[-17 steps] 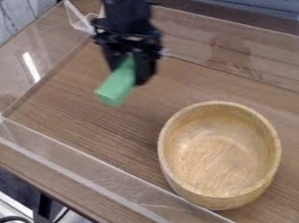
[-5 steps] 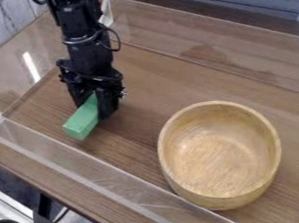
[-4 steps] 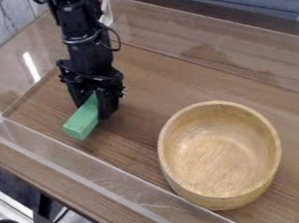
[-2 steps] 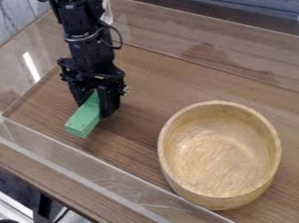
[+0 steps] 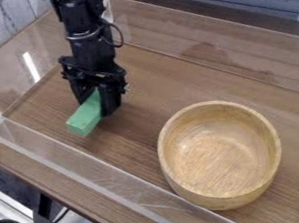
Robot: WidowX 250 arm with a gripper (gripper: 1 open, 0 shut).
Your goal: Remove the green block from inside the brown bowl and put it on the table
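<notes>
camera, step: looks like the set-down part tbh, the green block [image 5: 85,117] is out of the brown bowl [image 5: 220,154] and well apart from it
camera, gripper: the black gripper [image 5: 88,96] is pinching the block by its upper end, fingers closed on it
camera, block: down at or just above the table [image 5: 131,136], near the clear wall [image 5: 103,177]; can't tell if it's actually touching the wood
camera, bowl: sitting upright, nothing in it
camera, next move: I'd say lower a hair if needed, then spread the fingers and lift straight up so the block doesn't tip
</notes>
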